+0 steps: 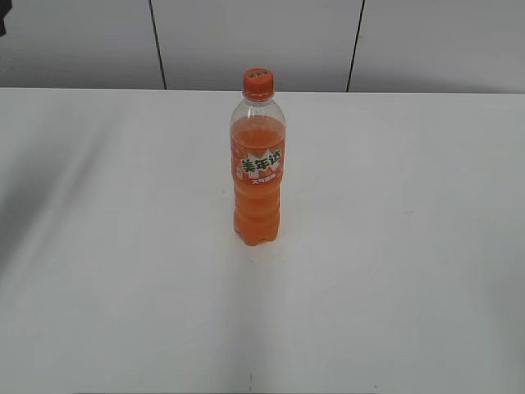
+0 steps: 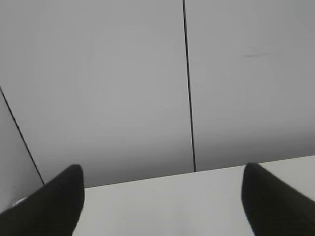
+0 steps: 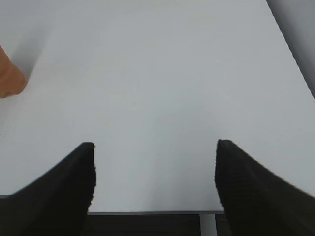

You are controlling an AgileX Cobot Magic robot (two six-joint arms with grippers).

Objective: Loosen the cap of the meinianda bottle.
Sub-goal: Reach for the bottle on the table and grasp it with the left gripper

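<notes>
- My left jaws (image 2: 162, 206): spread wide, nothing between them. That wrist camera looks over the far edge of the surface (image 2: 162, 201) at the grey wall panels (image 2: 98, 88). No bottle in it, so I can't place the bottle relative to these jaws from here.
- Bottle (image 1: 257, 176): standing upright at mid-surface in the exterior view, long axis vertical, orange drink filling most of it, label facing the camera. Nothing touches it.
- Cap (image 1: 257, 83): seated on top of the neck, looks fully on, ribbed side exposed all round. Not yet loosened, as far as I can judge.
- My right jaws (image 3: 155, 177): also spread, empty, sitting over the near edge of the surface. An orange blob at the far left edge of this view is probably the bottle's base, so the bottle lies forward and well to the left of these jaws.
- Only a dark bit of my left arm shows in the exterior view, at the top left edge; both arms well apart from the bottle.
- Judgement: only the right side has the bottle in sight, so it's likely better placed. One pair must hold the body while the other comes down along the vertical axis onto the cap.
</notes>
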